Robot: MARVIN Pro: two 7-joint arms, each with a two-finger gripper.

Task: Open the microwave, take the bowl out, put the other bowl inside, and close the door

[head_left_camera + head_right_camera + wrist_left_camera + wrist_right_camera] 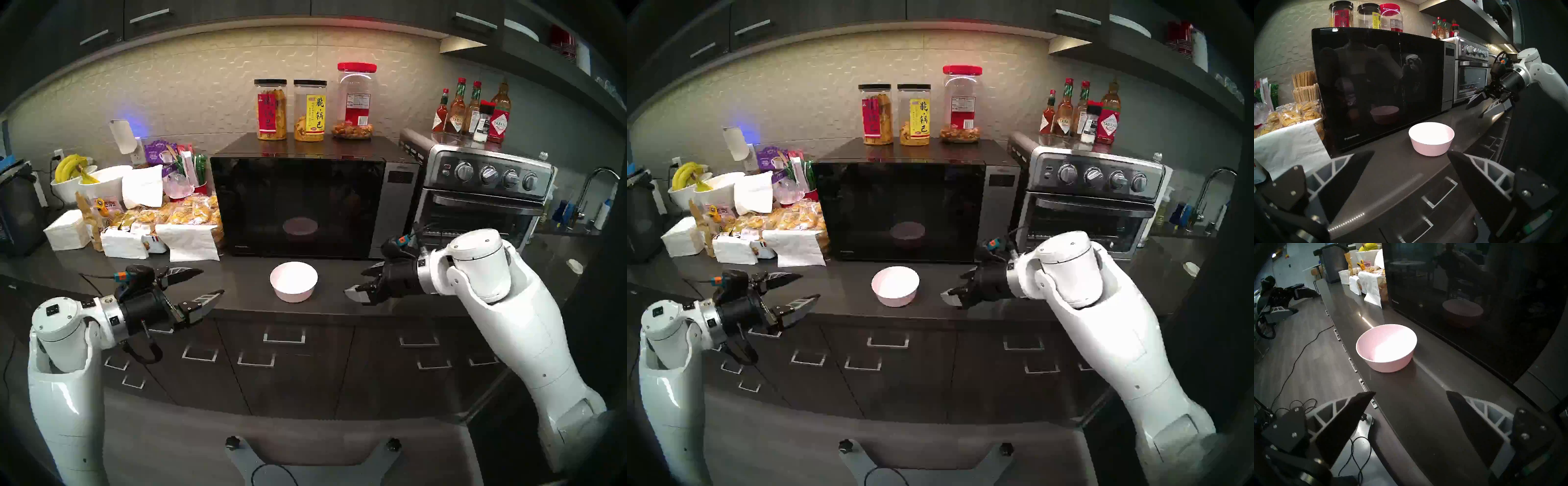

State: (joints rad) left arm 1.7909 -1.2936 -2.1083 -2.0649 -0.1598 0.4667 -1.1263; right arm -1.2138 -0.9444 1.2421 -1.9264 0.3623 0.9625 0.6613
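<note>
The microwave (305, 203) is sitting at the back of the surface (237, 292) with its door (295, 207) shut. The pink bowl (293, 281) is resting just in front of it, near the front edge; its reflection is showing in the glass, and white bowls holding bananas are visible at the far left. The left gripper (200, 283) and right gripper (358, 281) are both hanging open and empty on either side. The bowl is looking light, rigid and smooth, likely slippery, so pinching its rim seems the safest hold.
</note>
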